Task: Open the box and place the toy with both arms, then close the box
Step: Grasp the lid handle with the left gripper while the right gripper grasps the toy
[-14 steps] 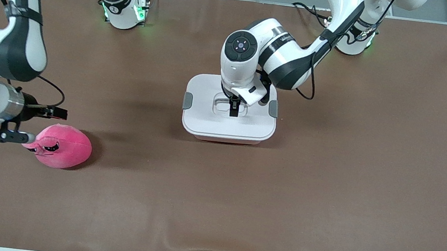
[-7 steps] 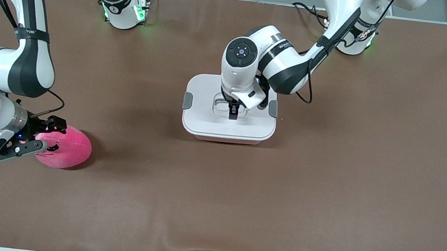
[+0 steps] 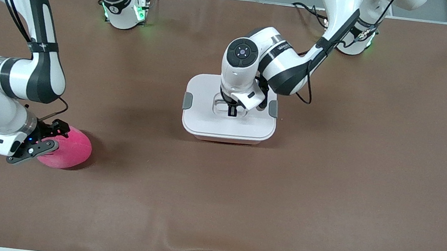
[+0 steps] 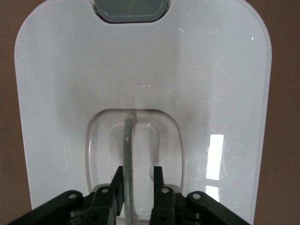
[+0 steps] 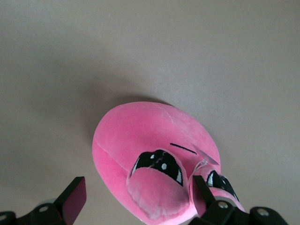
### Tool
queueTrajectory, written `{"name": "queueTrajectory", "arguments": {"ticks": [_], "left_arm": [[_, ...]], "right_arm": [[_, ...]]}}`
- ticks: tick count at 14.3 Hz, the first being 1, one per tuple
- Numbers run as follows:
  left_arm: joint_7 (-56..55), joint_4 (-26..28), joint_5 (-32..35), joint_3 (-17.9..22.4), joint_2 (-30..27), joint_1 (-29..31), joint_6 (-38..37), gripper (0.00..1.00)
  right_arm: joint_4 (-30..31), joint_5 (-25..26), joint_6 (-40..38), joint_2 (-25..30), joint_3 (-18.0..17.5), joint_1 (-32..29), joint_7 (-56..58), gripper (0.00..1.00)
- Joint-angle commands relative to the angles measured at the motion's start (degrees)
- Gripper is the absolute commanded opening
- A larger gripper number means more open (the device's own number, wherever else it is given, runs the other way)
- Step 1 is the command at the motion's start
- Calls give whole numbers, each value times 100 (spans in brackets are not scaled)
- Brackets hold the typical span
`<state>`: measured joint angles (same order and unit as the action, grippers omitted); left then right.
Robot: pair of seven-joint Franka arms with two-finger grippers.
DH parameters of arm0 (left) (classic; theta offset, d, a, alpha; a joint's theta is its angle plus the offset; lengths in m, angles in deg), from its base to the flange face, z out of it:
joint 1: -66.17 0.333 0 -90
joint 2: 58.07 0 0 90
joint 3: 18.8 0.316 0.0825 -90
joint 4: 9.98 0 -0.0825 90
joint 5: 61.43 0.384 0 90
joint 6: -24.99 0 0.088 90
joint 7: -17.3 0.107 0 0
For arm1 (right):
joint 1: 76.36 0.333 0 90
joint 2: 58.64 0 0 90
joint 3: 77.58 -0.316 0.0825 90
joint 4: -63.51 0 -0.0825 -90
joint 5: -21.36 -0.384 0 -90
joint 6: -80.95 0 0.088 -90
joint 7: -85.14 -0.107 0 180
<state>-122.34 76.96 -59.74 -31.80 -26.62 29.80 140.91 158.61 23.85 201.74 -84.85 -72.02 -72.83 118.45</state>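
Observation:
The box (image 3: 206,123) stands mid-table with its white lid (image 4: 61,93) on. My left gripper (image 3: 231,111) is down in the lid's recessed centre. There its narrowed jaws (image 4: 137,176) straddle the thin grey handle (image 4: 127,154). One finger touches the handle and the other stands a little off it. The bright pink toy (image 3: 69,149) lies toward the right arm's end of the table, nearer the front camera than the box. My right gripper (image 3: 49,138) is still above the toy's face end. It is open (image 5: 138,194), with one finger over the face and the other over bare table beside the toy (image 5: 145,140).
Grey latches (image 3: 187,100) (image 3: 273,108) sit at the lid's two short sides, and one latch (image 4: 130,9) shows in the left wrist view. Brown mat (image 3: 328,176) covers the table. The arm bases stand along the edge farthest from the front camera.
My left gripper's jaws have narrowed around the lid handle. My right arm has swung down and brought its open gripper above the toy's face end. The toy and box have not moved.

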Motion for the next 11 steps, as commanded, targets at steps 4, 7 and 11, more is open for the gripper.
{"name": "queueTrajectory", "arguments": {"ticks": [4, 7, 11], "left_arm": [[-20, 104, 138, 17, -95, -37, 89, 0], [-73, 113, 138, 17, -226, -81, 27, 0], [-90, 104, 138, -10, -446, -72, -315, 0]], "right_arm": [[87, 120, 41, -68, -46, -134, 88, 100], [87, 120, 41, -94, -46, -134, 88, 100], [87, 120, 32, -156, -55, -142, 79, 11]]}}
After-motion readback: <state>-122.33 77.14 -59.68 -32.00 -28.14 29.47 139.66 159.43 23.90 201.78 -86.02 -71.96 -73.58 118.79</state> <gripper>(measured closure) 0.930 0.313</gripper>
